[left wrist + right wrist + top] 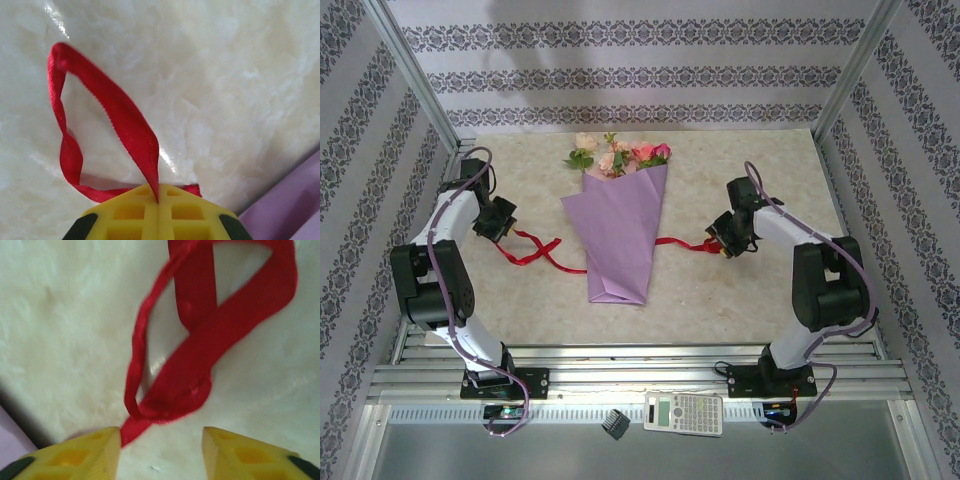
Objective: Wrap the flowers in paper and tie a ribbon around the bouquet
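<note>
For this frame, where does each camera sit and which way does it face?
Top external: above and behind the arm bases, looking down on the table and the bouquet; both arms show.
Left wrist: on the left arm, facing the table; the left gripper, yellow fingers shut on the ribbon.
Right wrist: on the right arm, facing the table; the right gripper, fingers apart, ribbon loops ahead.
Shared: all three show the ribbon and the table.

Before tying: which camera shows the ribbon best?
Top external: the ribbon runs out both sides of the bouquet. Left wrist shows a loop pinched in the left gripper; right wrist, a loop before the open right gripper.
</note>
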